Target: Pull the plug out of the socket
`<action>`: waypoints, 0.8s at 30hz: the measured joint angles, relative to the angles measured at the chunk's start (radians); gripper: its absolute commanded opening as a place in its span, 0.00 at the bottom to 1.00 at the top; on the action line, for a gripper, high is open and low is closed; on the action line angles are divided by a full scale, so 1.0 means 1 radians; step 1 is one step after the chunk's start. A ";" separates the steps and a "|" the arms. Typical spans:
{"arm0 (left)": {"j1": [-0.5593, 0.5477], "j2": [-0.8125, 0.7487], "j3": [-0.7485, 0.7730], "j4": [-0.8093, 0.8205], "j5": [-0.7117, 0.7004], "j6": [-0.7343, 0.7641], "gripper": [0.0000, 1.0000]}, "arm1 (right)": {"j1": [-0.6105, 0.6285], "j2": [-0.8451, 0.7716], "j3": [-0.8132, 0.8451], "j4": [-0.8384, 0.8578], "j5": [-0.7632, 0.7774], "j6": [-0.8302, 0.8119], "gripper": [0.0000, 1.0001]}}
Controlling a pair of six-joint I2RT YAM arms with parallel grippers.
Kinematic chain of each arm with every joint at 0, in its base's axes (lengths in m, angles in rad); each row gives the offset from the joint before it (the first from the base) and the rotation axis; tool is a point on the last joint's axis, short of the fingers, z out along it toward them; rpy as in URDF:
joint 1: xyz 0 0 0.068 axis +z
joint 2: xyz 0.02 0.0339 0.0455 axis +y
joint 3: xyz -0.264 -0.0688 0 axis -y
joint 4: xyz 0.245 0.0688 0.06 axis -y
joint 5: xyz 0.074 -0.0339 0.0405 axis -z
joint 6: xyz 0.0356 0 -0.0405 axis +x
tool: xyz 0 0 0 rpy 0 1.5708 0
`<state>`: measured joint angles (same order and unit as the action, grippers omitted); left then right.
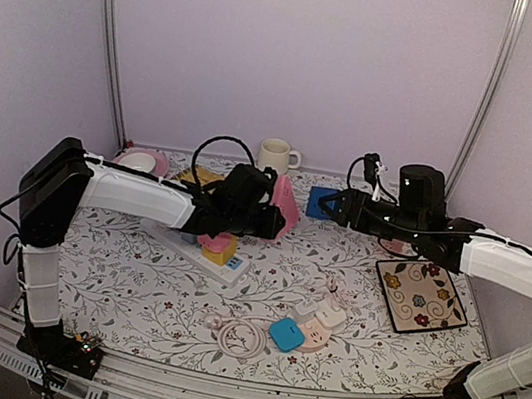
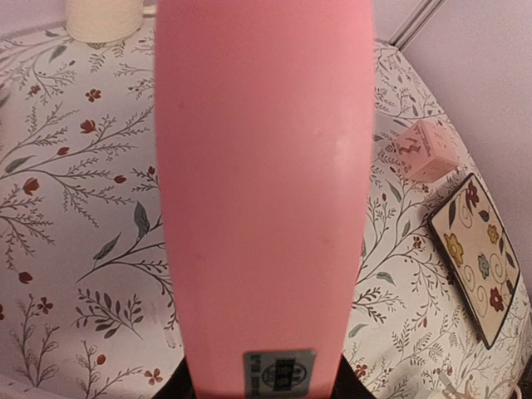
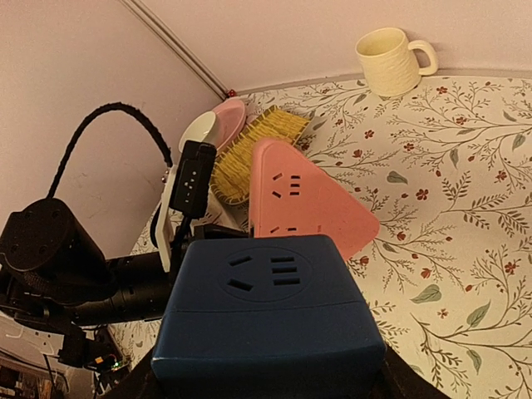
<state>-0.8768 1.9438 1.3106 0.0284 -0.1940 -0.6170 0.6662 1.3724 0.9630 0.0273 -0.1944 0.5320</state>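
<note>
At mid-table, raised off the cloth, the left gripper point(image 1: 273, 219) is clamped on the pink triangular adapter point(image 3: 303, 208). The middle of the left wrist view is filled by the adapter's smooth pink body, with dark fingers point(image 2: 179, 389) just showing at its lower edge. The right gripper point(image 1: 334, 206) is closed on the blue cube adapter point(image 3: 266, 324), its socket face turned toward the right wrist camera. The two adapters sit just beside each other. The top view seems to show a slim gap between them, though contact cannot be ruled out.

Under the left wrist lies a white power strip point(image 1: 188, 246) carrying a yellow-and-pink block point(image 1: 219, 246). Nearer the arm bases are a small blue adapter point(image 1: 286, 334), white adapters point(image 1: 324, 315) and a coiled pale cable point(image 1: 239, 337). A flower-patterned tile point(image 1: 420, 297) lies flat under the right arm.

Along the back edge are a cream mug point(image 1: 275, 155), a pink plate point(image 1: 143, 160) and a yellow ribbed piece point(image 3: 258, 145).

The table point(image 1: 130, 289) is covered by a white cloth printed with grey-green vines and small red flowers. The walls are plain pale lilac, with metal posts point(image 1: 110, 33) at the corners.
</note>
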 measured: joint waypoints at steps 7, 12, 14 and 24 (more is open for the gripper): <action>0.002 0.056 0.037 -0.009 -0.002 0.006 0.00 | -0.061 -0.064 0.001 -0.020 -0.002 -0.002 0.04; 0.008 0.088 0.055 -0.027 -0.002 0.008 0.00 | -0.004 -0.051 0.029 -0.025 0.003 -0.007 0.04; 0.011 0.093 0.059 -0.031 -0.002 0.008 0.00 | 0.016 -0.039 0.039 -0.029 0.003 -0.015 0.04; 0.015 0.093 0.060 -0.034 -0.002 0.016 0.00 | -0.107 -0.042 0.038 -0.058 -0.028 -0.028 0.04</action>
<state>-0.8616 2.0369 1.3701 -0.0051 -0.1959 -0.6014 0.5591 1.3308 1.0012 -0.0307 -0.2222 0.5041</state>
